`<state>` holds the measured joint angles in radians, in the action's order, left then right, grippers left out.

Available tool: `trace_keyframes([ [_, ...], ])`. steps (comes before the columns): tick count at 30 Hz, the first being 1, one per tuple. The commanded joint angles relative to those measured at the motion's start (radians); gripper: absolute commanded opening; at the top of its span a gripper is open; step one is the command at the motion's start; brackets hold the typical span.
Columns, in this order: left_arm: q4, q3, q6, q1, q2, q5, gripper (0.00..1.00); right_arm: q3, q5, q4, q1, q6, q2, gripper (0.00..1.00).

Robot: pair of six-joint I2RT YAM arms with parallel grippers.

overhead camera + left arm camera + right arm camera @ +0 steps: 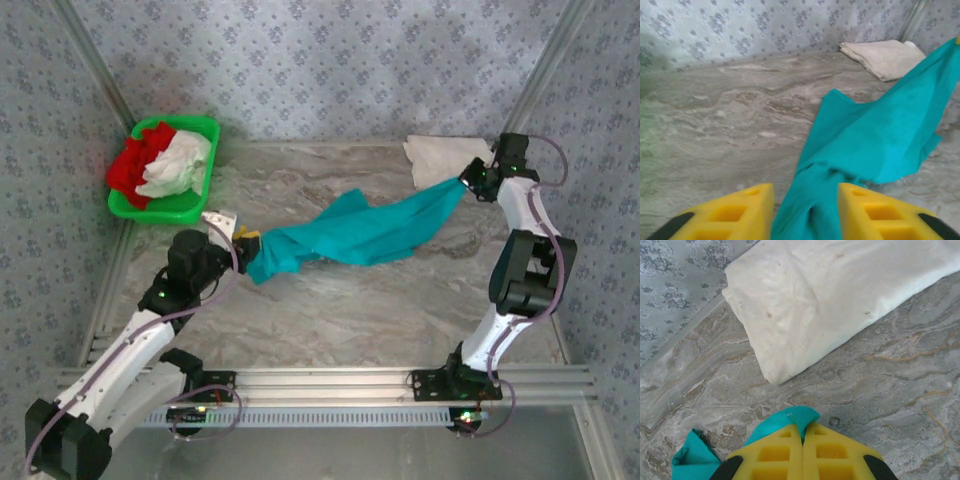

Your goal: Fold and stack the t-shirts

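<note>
1. The teal t-shirt (370, 232) is stretched in a long, twisted band across the middle of the table (330, 310). It runs from the left front up towards the far right corner.
2. The right tool (468, 180) is clamped tight on the far right end of the teal t-shirt. In the right wrist view its yellow fingers (775, 455) meet, with a small fold of teal cloth pinched at their tips.
3. The right end of the shirt is lifted off the table, and the middle sags down onto the marbled surface.
4. The left tool (240, 238) is at the near left end of the teal t-shirt. In the left wrist view its two yellow fingers stand apart, and the bunched end of the shirt lies between them.
5. A folded white t-shirt (445, 155) lies flat on the table in the far right corner, close to the back wall. It is just beside the right tool, and the teal cloth passes near its front edge.
6. A green basket (190, 210) stands in the far left corner of the table, well apart from the folded shirt.
7. Inside the basket lie a crumpled red t-shirt (135, 165) on the left and a crumpled white t-shirt (180, 165) on the right, touching each other and heaped above the rim.
</note>
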<state>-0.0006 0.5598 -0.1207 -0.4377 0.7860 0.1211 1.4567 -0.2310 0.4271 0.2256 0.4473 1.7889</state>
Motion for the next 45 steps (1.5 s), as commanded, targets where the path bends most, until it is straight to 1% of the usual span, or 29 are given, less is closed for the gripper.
trace_keyframes([
  [1,-0.037,-0.004,0.004,0.007,-0.031,0.075,0.51,0.011,0.016,0.057,-0.006,0.016,0.010,0.28],
  [2,-0.041,-0.005,0.006,0.007,-0.035,0.074,0.51,0.007,0.018,0.059,-0.004,0.020,0.005,0.41],
  [3,-0.047,-0.006,0.009,0.007,-0.037,0.074,0.55,0.007,0.012,0.066,-0.002,0.020,-0.002,0.53],
  [4,-0.056,-0.006,0.009,0.007,-0.034,0.080,0.62,-0.003,0.004,0.065,-0.002,0.020,-0.014,0.64],
  [5,-0.063,-0.005,0.005,0.007,-0.026,0.096,0.67,-0.023,-0.001,0.057,-0.007,0.026,-0.032,0.66],
  [7,-0.084,0.007,-0.026,0.003,0.016,0.154,0.70,-0.099,0.003,0.040,-0.031,0.037,-0.090,0.68],
  [9,-0.111,0.018,-0.089,-0.012,0.073,0.170,0.71,-0.203,0.012,0.016,-0.054,0.055,-0.159,0.71],
  [11,-0.099,0.005,-0.141,-0.061,0.128,0.187,0.72,-0.341,-0.007,-0.025,-0.062,0.084,-0.224,0.72],
  [13,-0.085,-0.013,-0.157,-0.173,0.172,0.126,0.72,-0.456,-0.041,-0.066,-0.070,0.097,-0.280,0.72],
  [14,-0.081,-0.020,-0.158,-0.220,0.190,0.096,0.72,-0.487,-0.053,-0.064,-0.075,0.087,-0.293,0.72],
  [15,-0.072,-0.025,-0.161,-0.263,0.211,0.074,0.70,-0.511,-0.050,-0.050,-0.081,0.074,-0.304,0.72],
  [17,-0.056,-0.030,-0.151,-0.311,0.254,0.063,0.64,-0.552,-0.054,-0.046,-0.091,0.055,-0.319,0.71],
  [19,-0.047,-0.023,-0.126,-0.328,0.313,0.060,0.59,-0.570,-0.075,-0.037,-0.102,0.045,-0.310,0.68],
  [21,-0.058,0.001,-0.109,-0.330,0.374,0.064,0.58,-0.564,-0.100,-0.022,-0.115,0.040,-0.279,0.68],
  [25,-0.121,0.055,-0.132,-0.332,0.496,0.034,0.63,-0.576,-0.125,-0.005,-0.156,0.045,-0.243,0.66],
  [27,-0.130,0.053,-0.155,-0.332,0.527,0.008,0.66,-0.603,-0.130,-0.037,-0.174,0.047,-0.242,0.65],
  [30,-0.107,0.029,-0.179,-0.331,0.544,-0.057,0.67,-0.607,-0.190,-0.073,-0.183,0.054,-0.203,0.63],
  [31,-0.101,0.026,-0.183,-0.328,0.551,-0.083,0.65,-0.606,-0.204,-0.095,-0.188,0.063,-0.189,0.62],
  [32,-0.098,0.028,-0.181,-0.325,0.559,-0.092,0.60,-0.605,-0.212,-0.115,-0.194,0.068,-0.177,0.61],
  [35,-0.102,0.047,-0.174,-0.316,0.597,-0.141,0.40,-0.589,-0.237,-0.150,-0.206,0.085,-0.126,0.57],
  [36,-0.099,0.052,-0.167,-0.312,0.610,-0.149,0.32,-0.592,-0.235,-0.174,-0.206,0.093,-0.114,0.55],
  [38,-0.106,0.067,-0.167,-0.308,0.629,-0.180,0.12,-0.590,-0.231,-0.201,-0.204,0.102,-0.093,0.47],
  [39,-0.112,0.077,-0.167,-0.306,0.630,-0.189,0.05,-0.587,-0.231,-0.214,-0.205,0.103,-0.085,0.45],
  [40,-0.117,0.084,-0.165,-0.306,0.625,-0.198,0.00,-0.586,-0.229,-0.227,-0.204,0.105,-0.082,0.38],
  [42,-0.123,0.089,-0.174,-0.304,0.597,-0.229,0.00,-0.586,-0.222,-0.244,-0.205,0.108,-0.081,0.28],
  [44,-0.110,0.078,-0.174,-0.297,0.553,-0.245,0.00,-0.584,-0.216,-0.263,-0.203,0.105,-0.082,0.22],
  [45,-0.101,0.069,-0.174,-0.287,0.525,-0.248,0.00,-0.581,-0.211,-0.269,-0.203,0.105,-0.077,0.18],
])
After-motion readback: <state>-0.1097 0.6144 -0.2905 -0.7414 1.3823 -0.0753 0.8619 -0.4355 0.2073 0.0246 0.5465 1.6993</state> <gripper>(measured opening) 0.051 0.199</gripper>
